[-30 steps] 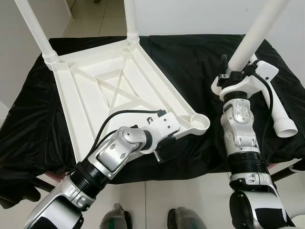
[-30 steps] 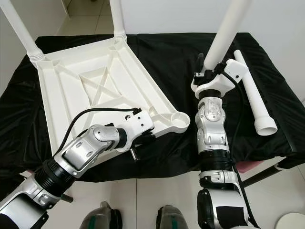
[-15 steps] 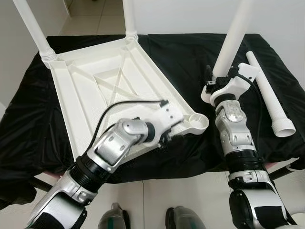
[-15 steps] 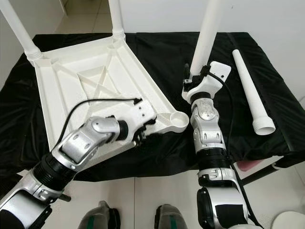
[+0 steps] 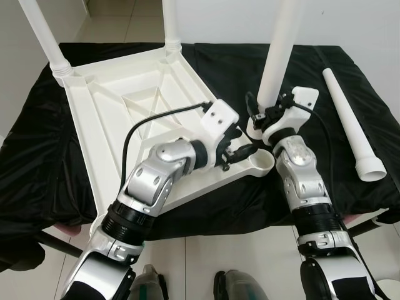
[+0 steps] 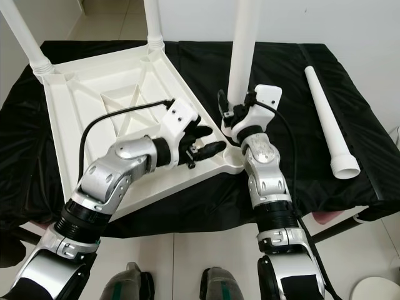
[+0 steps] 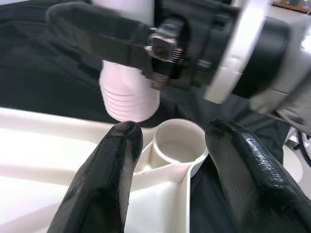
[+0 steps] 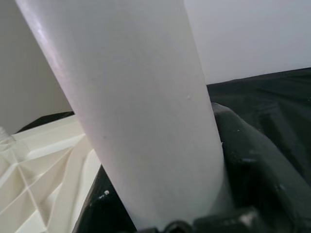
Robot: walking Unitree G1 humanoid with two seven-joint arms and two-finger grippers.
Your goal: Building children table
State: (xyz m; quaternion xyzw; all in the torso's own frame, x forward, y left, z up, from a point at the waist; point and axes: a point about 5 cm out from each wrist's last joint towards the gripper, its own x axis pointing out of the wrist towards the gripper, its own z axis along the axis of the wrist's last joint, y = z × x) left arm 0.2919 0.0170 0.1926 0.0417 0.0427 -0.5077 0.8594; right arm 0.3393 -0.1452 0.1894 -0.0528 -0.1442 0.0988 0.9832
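Black cloth [image 5: 50,150] covers the work surface, and on it I see the white tabletop [image 5: 119,125] lying upside down with two legs [image 5: 44,37] already standing in its far corners. My right gripper [image 5: 262,115] pinches a third white leg [image 6: 242,50], holding it upright with its ribbed end [image 7: 129,99] just above and beside the open corner socket [image 7: 177,143]. My left gripper [image 7: 170,145] hovers over that near corner, fingers [image 7: 114,165] spread to either side of the socket, touching nothing that I can make out. Fourth leg [image 6: 328,119]: lying loose on the cloth, well to the right.
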